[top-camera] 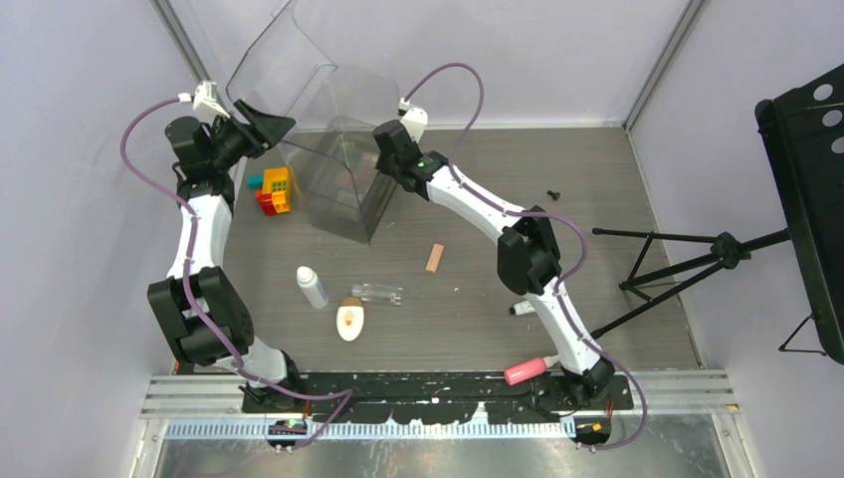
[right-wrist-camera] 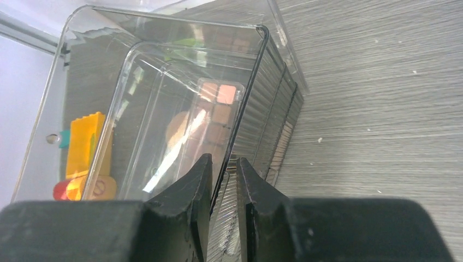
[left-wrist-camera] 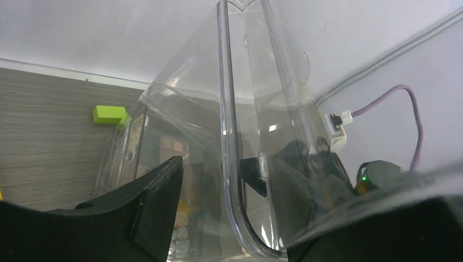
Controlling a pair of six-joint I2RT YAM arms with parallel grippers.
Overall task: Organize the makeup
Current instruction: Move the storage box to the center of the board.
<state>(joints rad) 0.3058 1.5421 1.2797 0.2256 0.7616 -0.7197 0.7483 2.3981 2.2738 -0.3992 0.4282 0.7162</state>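
Makeup lies scattered on the near side of the clear case [top-camera: 343,174]: a pink bottle [top-camera: 525,370] nearest the camera and well apart from the case, then a white oval compact [top-camera: 349,321], a white bottle [top-camera: 312,287] and a clear bottle [top-camera: 377,293], with a peach sponge [top-camera: 434,257] closer to the case. Inside the case sits a square-pan palette [right-wrist-camera: 221,103]. The right gripper [right-wrist-camera: 223,161] is pinched on the case's right wall, with the palette just beyond its fingertips. The left gripper [top-camera: 267,123] stands at the case's far-left corner, jaws apart astride the raised lid [left-wrist-camera: 229,136].
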